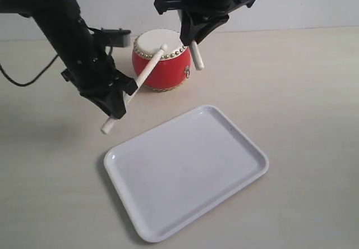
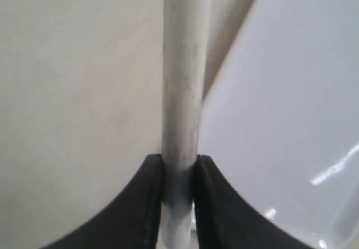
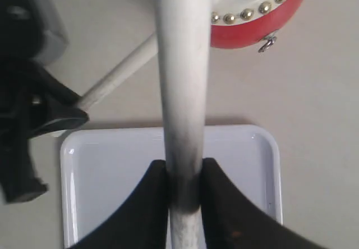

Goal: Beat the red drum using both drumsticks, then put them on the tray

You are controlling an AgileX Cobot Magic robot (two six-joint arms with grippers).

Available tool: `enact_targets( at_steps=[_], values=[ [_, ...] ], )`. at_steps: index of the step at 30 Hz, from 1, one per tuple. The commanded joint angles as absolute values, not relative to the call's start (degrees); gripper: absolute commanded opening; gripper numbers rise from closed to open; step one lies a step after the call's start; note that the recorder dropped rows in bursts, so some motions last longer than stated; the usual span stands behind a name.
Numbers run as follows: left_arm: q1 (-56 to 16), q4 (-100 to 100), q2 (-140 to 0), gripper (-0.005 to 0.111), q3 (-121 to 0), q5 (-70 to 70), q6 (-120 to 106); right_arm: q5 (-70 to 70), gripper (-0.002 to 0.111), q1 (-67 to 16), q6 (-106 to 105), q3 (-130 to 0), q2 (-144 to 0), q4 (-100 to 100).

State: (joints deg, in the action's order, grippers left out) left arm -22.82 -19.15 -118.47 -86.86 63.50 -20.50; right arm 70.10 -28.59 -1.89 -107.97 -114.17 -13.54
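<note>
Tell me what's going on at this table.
Two robot arms are holding drumsticks. The left gripper is shut on the first drumstick, slanted with its tip at the cream top of the red drum. The right gripper is shut on the second drumstick, held steeply, its lower end beside the drum. The white tray lies in front of the drum, and neither stick is on it yet.

1. One drum [image 1: 162, 64].
2. Two sticks: left stick [image 1: 147, 72], right stick [image 1: 197, 58].
3. One tray [image 1: 185, 173].
4. Two grippers: left gripper [image 1: 116, 110], right gripper [image 1: 192, 35].
5. One row of studs [image 1: 168, 56], seemingly too small to count singly.
</note>
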Motion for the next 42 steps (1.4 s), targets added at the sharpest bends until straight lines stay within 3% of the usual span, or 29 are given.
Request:
enact_targets(
  at_steps=[1,7,14,19,25,33,38,42],
  values=[
    [-23.1,-19.5,-124.9,0.0,-93.2,70.0,-20.3,70.0,0.0,-28.7,-2.9,-108.4,-112.1,-12.2],
    [-21.0,-20.7,-118.2,0.0,-94.1,70.0,-21.2,70.0,0.0,-28.7,-2.3,-108.4,-115.7,-8.1],
    [-11.3,-22.3,-107.0,0.0,-93.8,69.5,-20.5,70.0,0.0,-28.7,-1.2,-108.4,-127.1,-15.9],
    [-8.5,-24.0,-105.3,0.0,-92.3,70.0,-20.5,70.0,0.0,-28.7,-0.9,-108.4,-132.1,-20.7],
    [-12.0,-25.8,-107.9,0.0,-89.6,68.6,-22.7,70.0,0.0,-28.4,-2.9,-108.4,-125.9,-20.0],
    [-22.9,-21.1,-120.6,0.0,-92.1,70.0,-23.2,70.0,0.0,-28.2,-2.9,-108.4,-113.4,-12.4],
    [-23.3,-21.5,-127.1,0.0,-95.4,70.0,-21.0,70.0,0.0,-28.2,-2.9,-108.4,-111.4,-12.3],
    [-21.8,-21.6,-123.4,0.0,-95.7,70.0,-20.6,70.0,0.0,-28.2,-2.9,-108.4,-112.9,-11.6]
  ],
)
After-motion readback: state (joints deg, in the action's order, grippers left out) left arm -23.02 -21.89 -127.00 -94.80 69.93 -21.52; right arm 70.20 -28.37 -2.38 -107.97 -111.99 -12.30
